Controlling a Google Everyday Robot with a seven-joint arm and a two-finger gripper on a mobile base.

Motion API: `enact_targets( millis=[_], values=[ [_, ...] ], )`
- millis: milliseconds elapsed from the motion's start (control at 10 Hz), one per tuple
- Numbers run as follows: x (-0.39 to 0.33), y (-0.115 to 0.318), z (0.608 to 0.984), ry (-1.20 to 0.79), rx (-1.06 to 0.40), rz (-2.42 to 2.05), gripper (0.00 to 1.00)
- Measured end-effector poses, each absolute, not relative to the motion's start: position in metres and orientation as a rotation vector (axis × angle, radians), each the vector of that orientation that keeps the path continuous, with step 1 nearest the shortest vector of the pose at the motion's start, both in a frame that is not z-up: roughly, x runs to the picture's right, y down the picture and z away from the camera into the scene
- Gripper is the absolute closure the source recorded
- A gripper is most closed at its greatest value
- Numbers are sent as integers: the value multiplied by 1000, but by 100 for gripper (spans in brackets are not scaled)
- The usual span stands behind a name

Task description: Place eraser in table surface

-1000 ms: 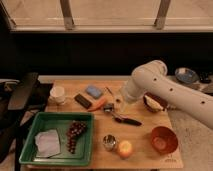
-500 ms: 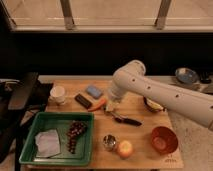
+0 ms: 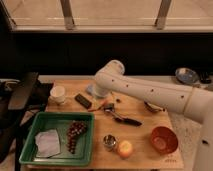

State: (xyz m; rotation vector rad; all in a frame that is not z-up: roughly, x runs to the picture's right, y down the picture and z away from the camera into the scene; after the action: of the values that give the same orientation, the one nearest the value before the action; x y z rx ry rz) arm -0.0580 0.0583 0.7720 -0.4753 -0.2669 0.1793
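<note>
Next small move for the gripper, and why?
Probably ease the gripper toward the eraser and lower over it. The gripper hangs by the light-blue pad, with nothing visibly held, while the eraser lies flat on the table surface just camera-left of it, untouched.

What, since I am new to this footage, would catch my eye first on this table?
The big white robot arm reaches in from the right, its gripper hanging over the back of the wooden table, just right of the black eraser that lies flat there. Next come the green tray at the front left holding dark grapes, and the orange bowl at the front right.
</note>
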Motion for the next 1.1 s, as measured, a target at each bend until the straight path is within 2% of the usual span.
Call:
enact_targets(
  millis=[800,1100],
  values=[
    [-59,59,775,-271,-484,185,35],
    [-86,64,801,-303,-514,223,35]
  ],
)
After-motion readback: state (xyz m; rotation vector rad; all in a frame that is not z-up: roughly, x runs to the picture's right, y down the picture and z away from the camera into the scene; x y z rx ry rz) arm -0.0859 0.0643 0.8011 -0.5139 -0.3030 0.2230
